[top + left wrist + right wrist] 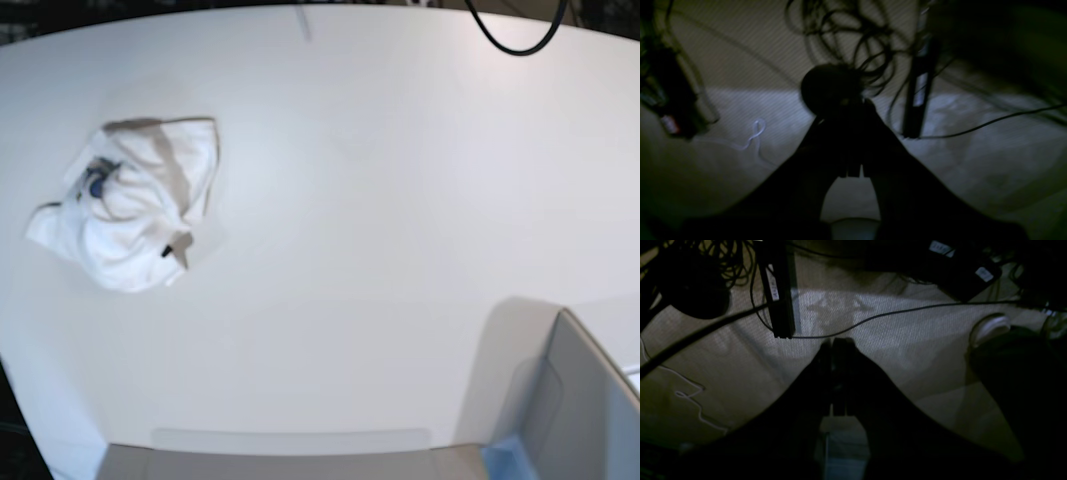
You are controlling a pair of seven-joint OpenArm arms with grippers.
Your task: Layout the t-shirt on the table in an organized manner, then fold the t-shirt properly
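At the near edge of the base view stands a grey box [585,400] with a blue corner, at the near right; its inside is not visible, so I cannot tell if something is in it. The white table [380,220] spreads from there to the far curved edge. The t-shirt [135,205] lies crumpled in a heap on the left part of the table, well apart from the box. A small blue spot of print and a small dark tag show on it. A black cable [515,35] hangs in a loop at the far right.

No arm is seen in the base view. Both wrist views are dark and look down at a carpet floor [907,350] with cables, not at the table. The left gripper [850,140] has its fingers pressed together, holding nothing. The right gripper [836,373] has its fingers pressed together too, and they are empty. A white shoe [990,328] shows at the right of the right wrist view.
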